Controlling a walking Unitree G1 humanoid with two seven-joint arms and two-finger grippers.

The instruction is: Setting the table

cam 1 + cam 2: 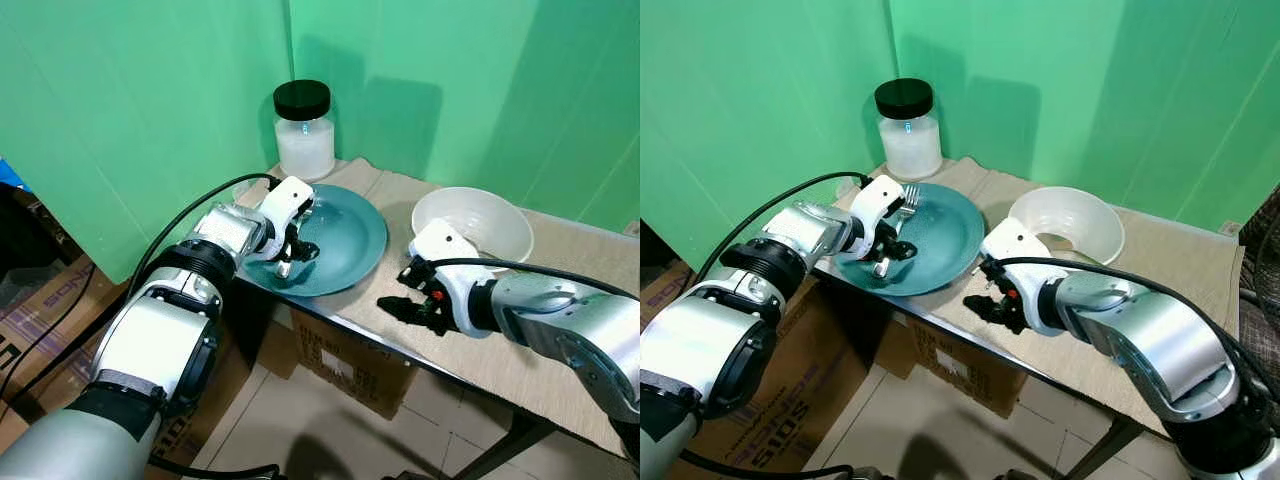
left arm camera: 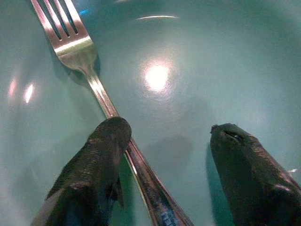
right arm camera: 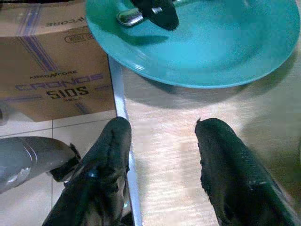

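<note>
A teal plate (image 1: 350,235) sits at the table's left end, its rim hanging over the edge. A silver fork (image 2: 89,70) lies in it, tines (image 1: 908,200) towards the back. My left gripper (image 2: 169,129) is low over the plate (image 2: 197,56) and open. One finger (image 2: 101,155) rests against the fork's handle and the other stands apart on bare plate. My right gripper (image 1: 405,305) hovers open over the table's front edge, just right of the plate (image 3: 211,42), with nothing between its fingers. A white bowl (image 1: 505,212) stands behind it.
A jar (image 1: 303,135) with a black lid and white contents stands at the back left corner. Green screens wall off the back. A beige cloth (image 1: 480,350) covers the table. Cardboard boxes (image 1: 340,360) sit on the floor under and left of the table.
</note>
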